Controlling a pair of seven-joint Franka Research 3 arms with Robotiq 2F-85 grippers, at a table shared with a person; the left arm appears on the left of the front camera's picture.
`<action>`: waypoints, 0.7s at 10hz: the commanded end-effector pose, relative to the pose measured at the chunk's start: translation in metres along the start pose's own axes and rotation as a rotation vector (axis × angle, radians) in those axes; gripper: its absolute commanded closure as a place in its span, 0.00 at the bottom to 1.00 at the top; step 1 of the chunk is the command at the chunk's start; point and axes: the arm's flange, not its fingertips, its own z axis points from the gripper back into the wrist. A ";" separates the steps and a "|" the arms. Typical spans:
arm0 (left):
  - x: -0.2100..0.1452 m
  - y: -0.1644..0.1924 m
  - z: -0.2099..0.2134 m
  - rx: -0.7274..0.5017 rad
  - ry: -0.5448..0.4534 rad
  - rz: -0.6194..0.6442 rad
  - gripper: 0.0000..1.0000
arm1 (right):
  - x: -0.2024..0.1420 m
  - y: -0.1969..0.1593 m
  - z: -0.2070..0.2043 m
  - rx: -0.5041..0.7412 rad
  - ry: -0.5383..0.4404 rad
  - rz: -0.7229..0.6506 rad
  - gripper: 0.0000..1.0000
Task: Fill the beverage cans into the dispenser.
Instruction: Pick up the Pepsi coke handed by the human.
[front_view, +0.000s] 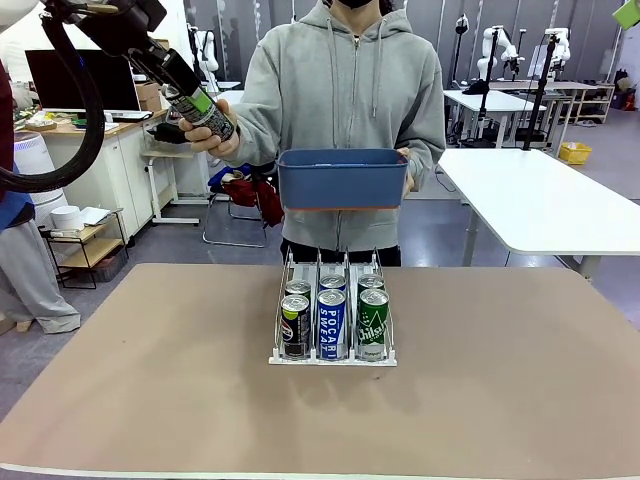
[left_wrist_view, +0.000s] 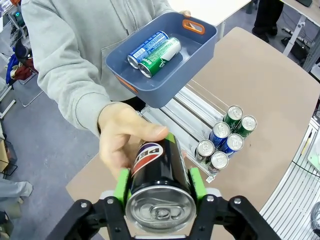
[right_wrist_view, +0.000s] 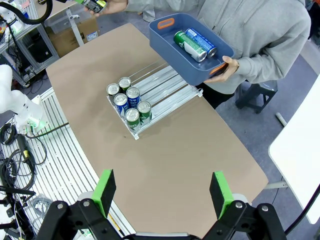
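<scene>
A dark can (left_wrist_view: 157, 172) with a partly visible Pepsi logo is clamped across its body between the left fingers (left_wrist_view: 195, 177). Its silver top faces the wrist and its long axis runs along the fingers, while a person's hand (left_wrist_view: 122, 142) also grips its far end. The can is raised at the far left, well apart from the dispenser (front_view: 333, 357), which sits on the table (front_view: 150, 380) below and to the robot's right. The dispenser holds six upright cans (front_view: 331, 322), and the front blue one reads "POCARI SWEAT". The person's other hand holds a blue bin (front_view: 340, 180) with a blue and a green can lying flat inside. The right fingers (right_wrist_view: 220, 189) are spread wide and empty.
</scene>
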 end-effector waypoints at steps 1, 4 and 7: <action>-0.004 0.003 0.000 0.004 -0.014 -0.015 1.00 | -0.003 0.003 -0.003 0.013 -0.020 -0.001 0.00; -0.005 0.004 -0.001 -0.008 -0.016 -0.012 1.00 | -0.003 0.003 -0.003 0.013 -0.020 -0.001 0.00; 0.000 0.000 0.000 0.000 0.000 0.000 0.61 | -0.003 0.003 -0.003 0.013 -0.020 -0.001 0.00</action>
